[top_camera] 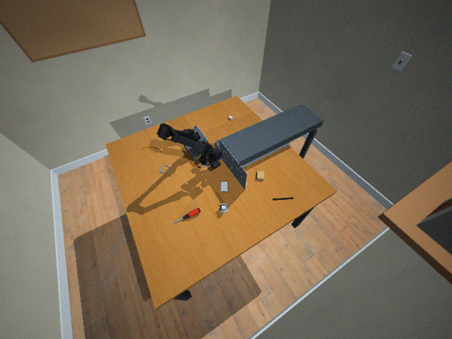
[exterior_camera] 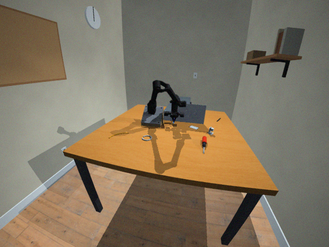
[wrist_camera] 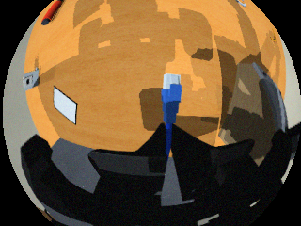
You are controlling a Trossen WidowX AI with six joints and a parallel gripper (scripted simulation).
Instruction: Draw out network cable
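- Beside the grey panel (top_camera: 233, 166), low over the worktop (top_camera: 204, 248), our hand (wrist_camera: 168, 141) is clenched on the blue cable (wrist_camera: 169, 113) just behind its pale plug (wrist_camera: 172, 82); the wrist view shows the cable running out from between the fingers.
- Plug location: it sticks out ahead of the hand, above the wood and apart from it, as far as the wrist view shows. In the exterior view only a small blue tip shows under the hand (exterior_camera: 173, 120).
- Yellow band: not visible in any view. We judge it has not yet come through the panel.
- White rectangle (wrist_camera: 64, 105) lies to the left in the wrist view, well apart from the plug; in the top view it sits on the near side of the panel (top_camera: 224, 186).
- Step in hand, by our judgement: begin the draw. We should pull straight away from the panel face, slowly, keeping the cable in line with its hole to avoid a kink.
- Keep the wrist and fingers off the panel and the grey cover (top_camera: 270, 133) behind it.
- Hold the present height; do not sag toward the wood.
- Avoid the jack bracket (top_camera: 223, 207) near the rectangle when carrying across.
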